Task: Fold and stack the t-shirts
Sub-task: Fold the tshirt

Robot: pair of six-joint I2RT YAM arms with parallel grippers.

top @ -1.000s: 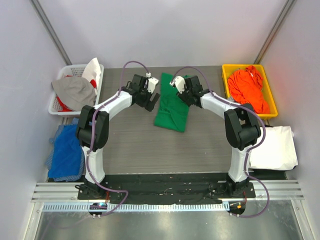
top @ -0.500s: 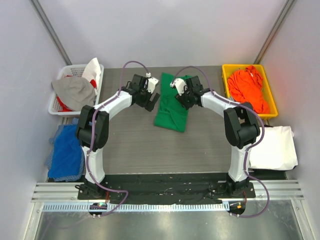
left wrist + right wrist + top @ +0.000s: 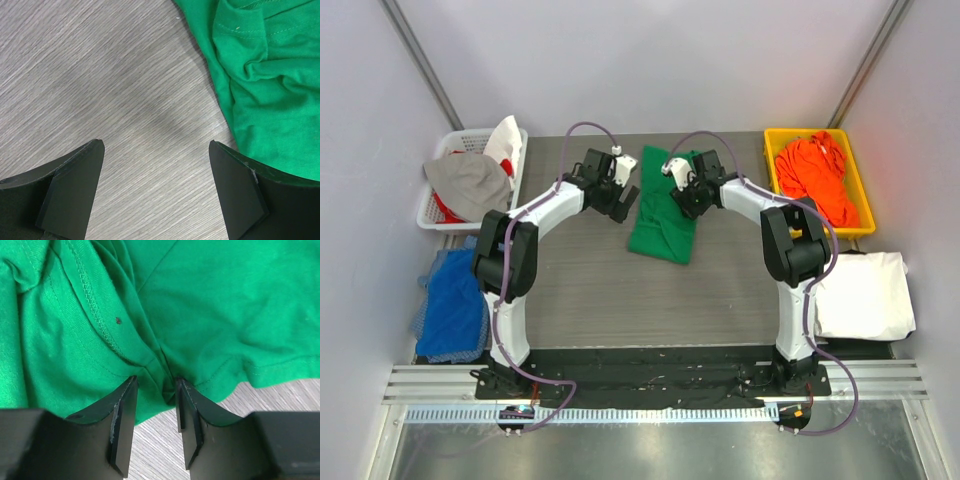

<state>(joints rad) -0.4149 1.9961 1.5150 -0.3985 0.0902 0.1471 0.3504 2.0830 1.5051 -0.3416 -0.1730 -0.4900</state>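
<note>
The bright green t-shirt (image 3: 663,218) lies partly folded in the middle of the table. My right gripper (image 3: 686,203) is down on its upper right part. In the right wrist view its jaws (image 3: 156,380) stand partly apart, open, astride a raised fold at the shirt's hemmed edge (image 3: 150,315). My left gripper (image 3: 628,200) hovers just left of the shirt, wide open over bare wood (image 3: 156,145), with the green cloth (image 3: 265,85) beside its right finger. The orange t-shirt (image 3: 815,180) is heaped in a yellow bin. The white t-shirt (image 3: 868,295) lies folded at the right edge.
A yellow bin (image 3: 772,170) stands at the back right. A white basket (image 3: 438,215) with grey, red and white clothes stands at the back left. A blue cloth (image 3: 453,305) lies off the table's left side. Wood tabletop (image 3: 650,300) stretches toward the arm bases.
My right gripper has slid a little to the left over the green t-shirt, its forearm swinging with it. The left arm has not moved.
</note>
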